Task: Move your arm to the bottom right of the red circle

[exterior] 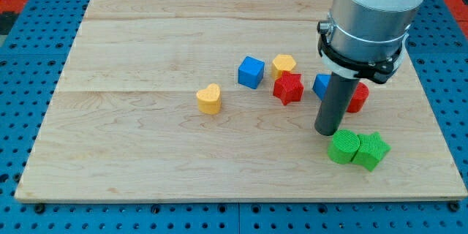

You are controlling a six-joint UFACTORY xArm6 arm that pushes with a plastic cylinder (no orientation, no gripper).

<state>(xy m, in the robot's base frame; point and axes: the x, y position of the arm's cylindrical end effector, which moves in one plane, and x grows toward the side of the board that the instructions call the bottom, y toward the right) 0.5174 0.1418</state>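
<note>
Camera view: my tip (328, 131) is seen resting on the bench (146, 161), no jaws fitted.
Red circle (358, 97) is found just upper-right of it, partly hidden; green blocks (344, 148) lie below.

Pale wooden board (146, 51) under my view, blue perforated surface (22, 102) surrounding it, red patches (22, 0) at top corners, even light
</note>
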